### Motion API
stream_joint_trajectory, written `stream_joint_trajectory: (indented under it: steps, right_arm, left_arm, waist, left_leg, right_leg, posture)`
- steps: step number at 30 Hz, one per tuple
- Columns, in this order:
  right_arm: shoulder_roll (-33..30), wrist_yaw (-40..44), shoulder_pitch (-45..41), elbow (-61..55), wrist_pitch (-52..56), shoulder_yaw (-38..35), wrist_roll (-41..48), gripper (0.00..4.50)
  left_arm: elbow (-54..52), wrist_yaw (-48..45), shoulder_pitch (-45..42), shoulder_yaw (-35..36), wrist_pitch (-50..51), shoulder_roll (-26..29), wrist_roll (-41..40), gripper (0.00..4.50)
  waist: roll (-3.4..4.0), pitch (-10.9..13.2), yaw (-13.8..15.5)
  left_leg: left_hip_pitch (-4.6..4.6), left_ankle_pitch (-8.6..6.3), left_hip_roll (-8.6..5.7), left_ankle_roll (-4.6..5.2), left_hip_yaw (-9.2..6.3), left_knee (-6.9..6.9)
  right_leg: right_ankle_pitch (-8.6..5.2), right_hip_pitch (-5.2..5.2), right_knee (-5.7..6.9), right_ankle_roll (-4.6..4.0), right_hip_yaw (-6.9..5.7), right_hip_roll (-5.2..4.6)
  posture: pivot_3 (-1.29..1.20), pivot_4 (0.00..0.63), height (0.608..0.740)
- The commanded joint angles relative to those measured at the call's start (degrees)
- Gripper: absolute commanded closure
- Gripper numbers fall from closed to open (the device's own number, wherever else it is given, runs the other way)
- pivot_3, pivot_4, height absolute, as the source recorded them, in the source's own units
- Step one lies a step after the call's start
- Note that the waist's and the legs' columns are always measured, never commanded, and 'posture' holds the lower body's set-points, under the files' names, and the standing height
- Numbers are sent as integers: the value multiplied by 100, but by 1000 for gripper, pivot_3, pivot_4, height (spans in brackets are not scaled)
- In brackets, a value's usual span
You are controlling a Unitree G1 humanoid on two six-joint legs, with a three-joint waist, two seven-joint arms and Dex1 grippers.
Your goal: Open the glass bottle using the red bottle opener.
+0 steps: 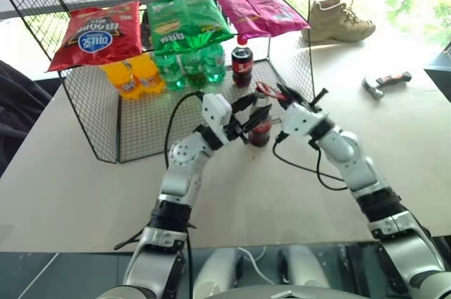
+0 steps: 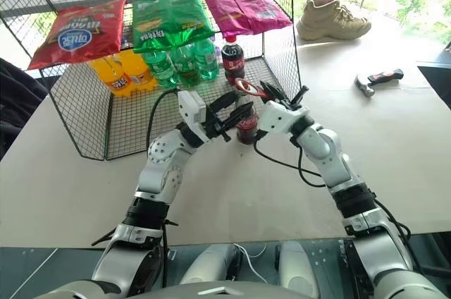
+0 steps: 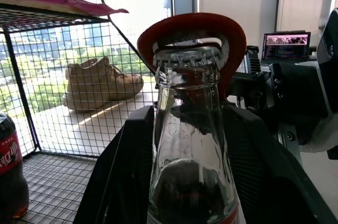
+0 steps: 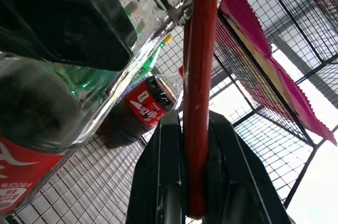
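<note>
Glass bottle (image 1: 261,128) stands upright on the table (image 1: 84,193), just in front of the open front edge of the wire rack (image 1: 106,137), near the rack's right front corner. Left gripper (image 1: 248,119) has its two black fingers clamped round the bottle's body, holding it steady. Right gripper (image 1: 287,96) is pinched tight on the handle of the red bottle opener (image 3: 193,28), blade edge-on between the pads in the right wrist view.

Left wrist view: the opener's oval ring sits over the bottle mouth, red rim arching behind and above the crimped cap (image 3: 186,57). Cap looks still on, though glare on the glass makes that hard to be sure of.

Step in hand, as I read it: opener seated on the cap, pry not yet made.

Next move calls for hooking the ring's inner lip under the cap edge, then levering the handle while the left grip resists tipping. Risk: bottle sliding or rocking towards the rack.

Hammer (image 1: 384,82) and shoe (image 1: 340,22) lie well apart towards the table's far right edge.
</note>
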Motion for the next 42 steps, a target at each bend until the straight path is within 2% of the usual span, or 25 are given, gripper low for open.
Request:
stream_joint_trajectory:
  steps: [1,6,25,42]
  right_arm:
    - [39,144,-150,39,-273,510,-392,4500]
    - [-166,22,-329,181,-421,570,-839,4500]
    - [-1328,-329,-1264,1036,-1395,574,-1393,4500]
    - [-1317,-406,-1240,1372,-1344,473,-928,4500]
  left_arm:
    - [34,10,-86,-229,139,-79,129,2545]
    - [90,1,-128,-271,186,-89,147,2545]
    - [265,-57,-178,-384,259,-209,227,2545]
    - [518,7,-244,-357,226,-321,320,2545]
  waist:
    - [0,0,-5]
    - [0,-2,-3]
    - [-1,-5,136]
    - [-1,-5,162]
  left_leg:
    - [0,0,0,0,1,0]
    - [3,0,0,0,1,0]
    - [7,1,-6,-1,-5,1]
    - [8,3,-12,-1,-15,1]
  right_leg:
    - [0,0,0,0,1,0]
    - [0,1,1,0,1,0]
    - [0,13,-2,0,-9,-7]
    - [0,27,-7,0,-17,-14]
  posture:
    - [0,150,740]
    - [0,150,740]
    - [0,150,740]
    - [0,150,740]
